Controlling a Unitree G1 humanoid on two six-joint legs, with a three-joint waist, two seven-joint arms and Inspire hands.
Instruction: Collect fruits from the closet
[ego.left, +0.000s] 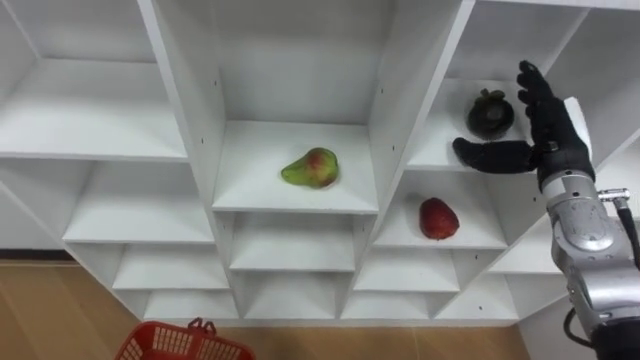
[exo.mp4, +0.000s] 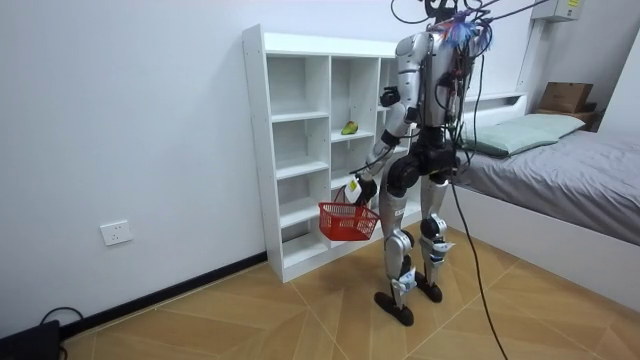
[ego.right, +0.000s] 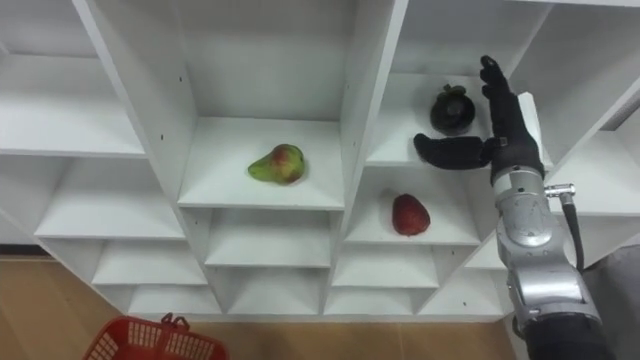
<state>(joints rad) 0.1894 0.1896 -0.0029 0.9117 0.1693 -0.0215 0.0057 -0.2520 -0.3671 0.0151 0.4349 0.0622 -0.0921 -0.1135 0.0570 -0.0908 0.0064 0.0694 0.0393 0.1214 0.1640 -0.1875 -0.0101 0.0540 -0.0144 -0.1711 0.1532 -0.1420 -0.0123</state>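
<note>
The dark, round mangosteen (ego.left: 489, 114) sits toward the back of the upper right compartment of the white closet (ego.left: 190, 120). It has a small leafy cap on top and a dull purple-black skin. Judging by its look, it is light, with a hard, smooth rind that tolerates a firm squeeze, but it can roll on the bare shelf if nudged. The best hold is probably around its widest part, with the thumb on one side and the fingers on the other, keeping clear of the cap. The right hand (ego.left: 545, 140) is spread open and holds nothing: its fingers are raised at the fruit's 3 o'clock and its thumb reaches out at about 6 o'clock, near the fruit but seemingly not touching. A green pear with a red blush (ego.left: 311, 168) lies on its side in the middle compartment, at the mangosteen's 8 o'clock. It is likely softer and easier to bruise. A glossy red fruit (ego.left: 438, 218) sits one shelf down, at 7 o'clock. The red basket (ego.left: 150, 345) hangs below the left hand (exo.mp4: 354, 188), whose grip I cannot tell.
</note>
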